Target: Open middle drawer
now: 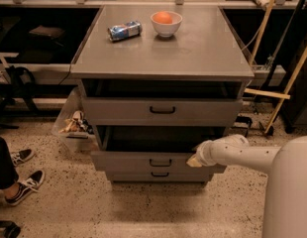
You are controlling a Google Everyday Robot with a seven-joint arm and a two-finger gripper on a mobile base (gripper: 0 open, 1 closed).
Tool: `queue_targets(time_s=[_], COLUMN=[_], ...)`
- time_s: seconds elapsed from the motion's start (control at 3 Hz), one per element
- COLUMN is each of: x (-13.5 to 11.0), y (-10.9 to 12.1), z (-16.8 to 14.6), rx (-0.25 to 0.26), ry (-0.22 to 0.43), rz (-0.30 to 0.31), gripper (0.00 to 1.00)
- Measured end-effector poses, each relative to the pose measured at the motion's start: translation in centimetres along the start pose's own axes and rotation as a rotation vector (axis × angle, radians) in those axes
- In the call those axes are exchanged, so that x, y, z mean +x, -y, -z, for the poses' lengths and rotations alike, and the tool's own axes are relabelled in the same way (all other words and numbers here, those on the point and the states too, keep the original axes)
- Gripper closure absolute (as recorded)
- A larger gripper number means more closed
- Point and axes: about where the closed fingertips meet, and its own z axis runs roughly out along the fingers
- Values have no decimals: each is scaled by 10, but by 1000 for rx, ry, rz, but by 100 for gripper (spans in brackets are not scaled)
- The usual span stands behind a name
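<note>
My claw sits low on the right, against the right end of the middle drawer, at the top edge of its front. The claw is shut, but I cannot tell whether it grips anything. The drawer juts nearer than the bottom drawer beneath it, with a dark gap above, and its black loop handle is left of my claw.

The top drawer has the tallest front. On the grey cabinet top, at the far side, a blue can lies beside a white bowl holding an orange.

The floor is speckled. A clear bin stands left of the cabinet, dark sneakers nearer left, wooden poles far right.
</note>
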Motion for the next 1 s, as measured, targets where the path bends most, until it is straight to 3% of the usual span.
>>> queue_targets(time_s=[1.0], x=[3], y=[-4], z=[5], rx=[-2], ry=[4], rz=[-2], gripper=[100])
